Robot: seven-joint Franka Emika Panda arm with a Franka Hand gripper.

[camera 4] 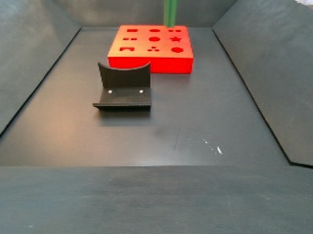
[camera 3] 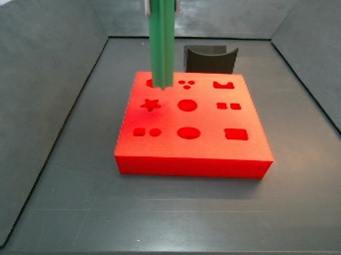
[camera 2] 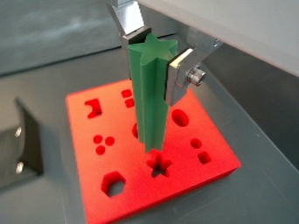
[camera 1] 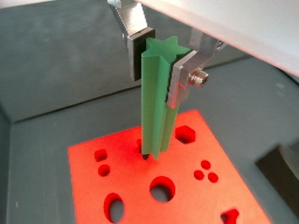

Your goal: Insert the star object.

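Observation:
The star object point(camera 1: 156, 101) is a long green ridged bar with a star-shaped end, held upright. My gripper point(camera 1: 163, 61) is shut on its upper end, one silver finger on each side; both wrist views show this point(camera 2: 152, 57). The bar point(camera 2: 149, 96) hangs over the red block point(camera 2: 122, 162), its lower end close beside the star-shaped hole point(camera 2: 158, 164). I cannot tell whether it touches the surface. In a side view the bar point(camera 3: 160, 45) comes down from above to just behind the star hole point(camera 3: 152, 104). Only the gripper's fingertips show, at the top edge of one side view.
The red block point(camera 3: 200, 164) has several other holes of different shapes. The dark fixture point(camera 3: 210, 58) stands behind the block in one side view and in front of it in the other point(camera 4: 123, 87). Grey walls point(camera 3: 80, 90) enclose the dark floor point(camera 4: 159, 137).

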